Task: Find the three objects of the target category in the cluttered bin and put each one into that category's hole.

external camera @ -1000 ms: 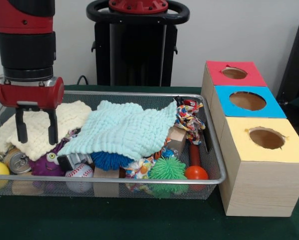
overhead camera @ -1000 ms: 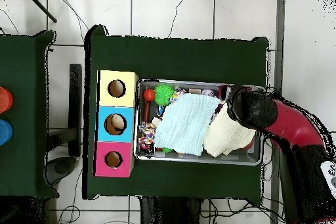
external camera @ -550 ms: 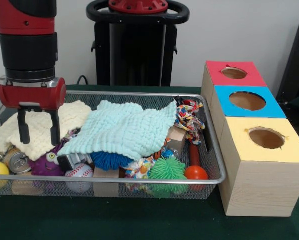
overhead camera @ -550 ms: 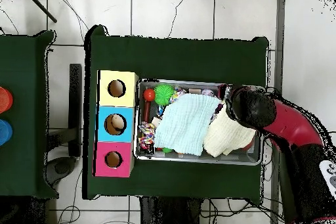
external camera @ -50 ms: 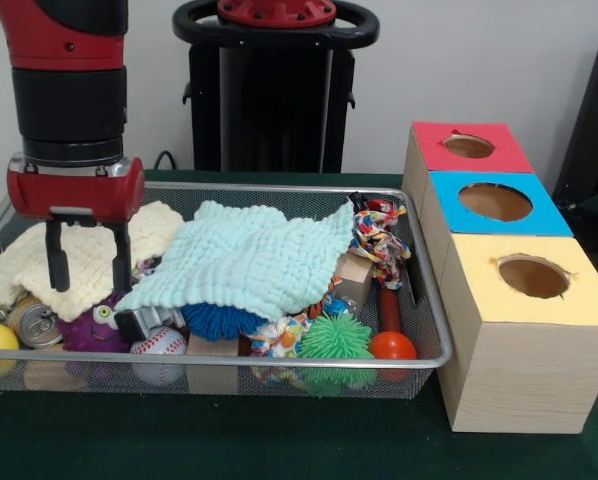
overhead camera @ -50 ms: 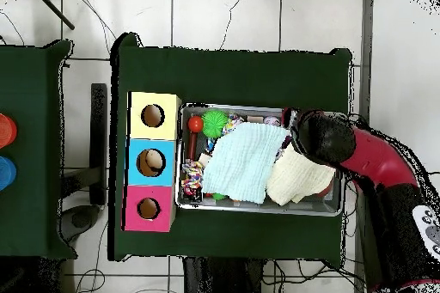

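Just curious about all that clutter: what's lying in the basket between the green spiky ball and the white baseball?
In the front view, between the green spiky ball and the baseball lie a wooden block and a bit of patterned cloth, with a blue spiky ball just behind.

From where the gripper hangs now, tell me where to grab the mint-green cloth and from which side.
Pinch the mint-green cloth at its raised top corner near the rope toy, coming straight down. It drapes loosely over the other toys, so that free edge probably lifts cleanly. The gripper is open over the cream cloth.
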`<state>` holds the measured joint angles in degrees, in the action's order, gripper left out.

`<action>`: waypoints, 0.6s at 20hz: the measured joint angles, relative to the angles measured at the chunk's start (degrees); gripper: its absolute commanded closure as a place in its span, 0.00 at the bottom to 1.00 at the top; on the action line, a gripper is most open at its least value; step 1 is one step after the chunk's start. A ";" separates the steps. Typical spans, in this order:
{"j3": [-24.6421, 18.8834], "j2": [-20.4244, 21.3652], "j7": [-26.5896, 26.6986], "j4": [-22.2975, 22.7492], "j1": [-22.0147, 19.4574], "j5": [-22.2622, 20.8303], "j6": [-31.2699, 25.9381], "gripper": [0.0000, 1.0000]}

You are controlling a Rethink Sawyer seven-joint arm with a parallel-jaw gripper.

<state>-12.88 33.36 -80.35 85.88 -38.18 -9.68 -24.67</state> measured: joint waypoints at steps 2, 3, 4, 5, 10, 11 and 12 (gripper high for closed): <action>0.01 -0.02 0.00 -0.11 0.00 0.00 0.00 0.00; 0.02 -0.05 0.00 -0.25 -0.01 0.00 0.00 0.00; 0.01 -0.07 0.00 -0.36 -0.02 0.00 0.00 0.00; 0.02 -0.09 0.00 -0.46 -0.03 0.00 0.00 0.00; 0.01 -0.48 0.00 -1.75 -0.05 0.00 0.00 0.00; 0.01 -0.63 0.00 -2.20 -0.09 0.00 0.00 0.00; 0.01 -0.79 0.00 -2.64 -0.14 0.00 0.00 0.00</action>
<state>-12.87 32.56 -80.35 83.24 -38.32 -9.68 -24.67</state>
